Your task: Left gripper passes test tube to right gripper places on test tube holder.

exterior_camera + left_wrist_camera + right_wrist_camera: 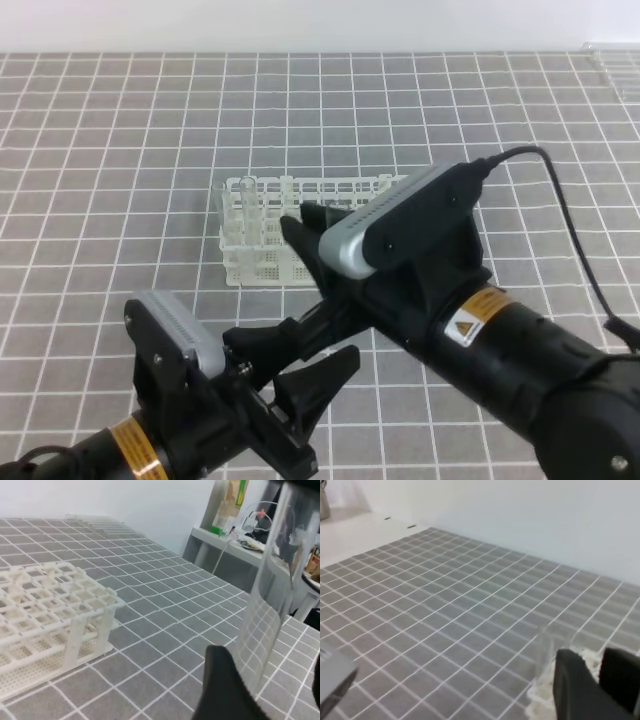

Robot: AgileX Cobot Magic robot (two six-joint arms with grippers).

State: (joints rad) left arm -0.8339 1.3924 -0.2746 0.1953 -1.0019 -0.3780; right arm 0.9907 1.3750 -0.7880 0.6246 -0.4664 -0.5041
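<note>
Plainly, the main risk lies in the glass. The tube (272, 580) stands nearly upright above the tabletop (100, 120), beside the rack (252, 262) and not yet over it. The left end effector (322, 342) has its jaws apart, with the tube's lower part between them in the left wrist view. The right end effector (300, 220) shows its fingers (575, 690) drawn close together. The tube's top runs into a dark shape at that view's upper edge, so I judge that the right is clamped on it, though the contact itself is hidden.

Smooth, hard, round glass held near one end by a narrow pinch could swivel or slip down, and a drop onto the tiles could crack it. A left finger (222, 690) sits close by and could knock the tube if the right lifts off crookedly. The rack is light white plastic: an open lattice of small square holes over a perforated base. A tilted tube could catch a rib and push the rack aside. The glass is almost invisible, which makes alignment harder to judge.
</note>
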